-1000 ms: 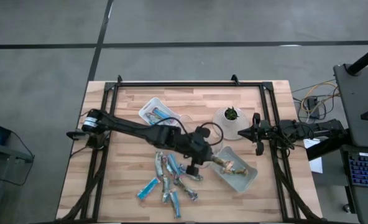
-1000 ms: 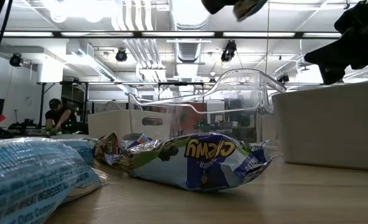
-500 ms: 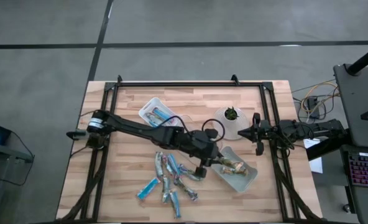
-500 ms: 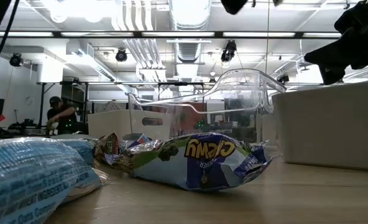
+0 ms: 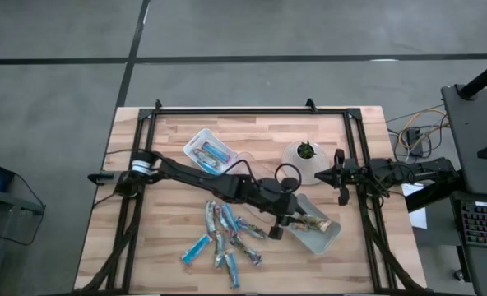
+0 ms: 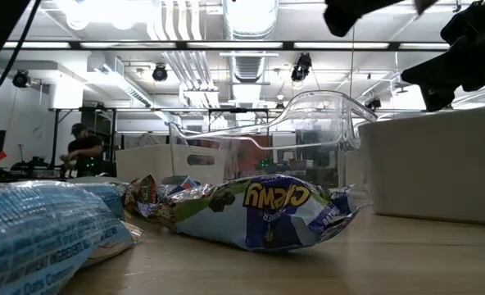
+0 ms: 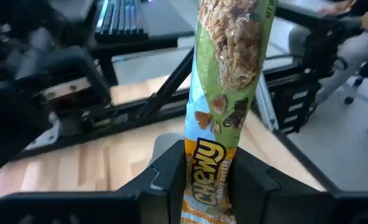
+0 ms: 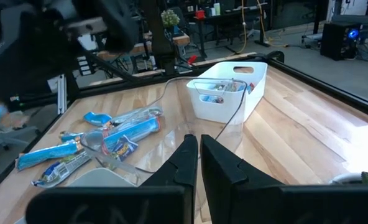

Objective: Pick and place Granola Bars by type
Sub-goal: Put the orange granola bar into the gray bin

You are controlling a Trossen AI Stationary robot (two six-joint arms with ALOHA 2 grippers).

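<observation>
My left gripper (image 5: 291, 217) reaches over the pale grey tray (image 5: 331, 236) at the table's right and is shut on a greenish-tan granola bar (image 7: 230, 56). That tray holds greenish-tan bars (image 5: 316, 222). Several blue and silvery bars (image 5: 225, 237) lie loose in a pile on the wood near the front; the low view shows one of them, printed "Chewy" (image 6: 267, 211), flat on the table. A second, white tray (image 5: 196, 141) at the back left holds blue bars (image 5: 211, 152). My right gripper (image 5: 340, 182) waits shut at the table's right edge. My left gripper pinches the bar's lower part, at the "CHEWY" print (image 7: 204, 163), between its two fingers (image 7: 171, 171). The fingers come from the table's left, tipped a little downward, and the bar runs on past them along their line. The bar is lifted clear above the right tray.
A white container (image 5: 305, 160) with a small green plant stands at the back right, beside the right tray. A black frame (image 5: 252, 111) runs around the tabletop. Bare wood lies along the far edge and at the front left.
My left gripper has carried the greenish-tan bar toward the table's right edge and downward, from beside the loose pile to over the right tray. It has kept nearly level and stays shut on the bar.
</observation>
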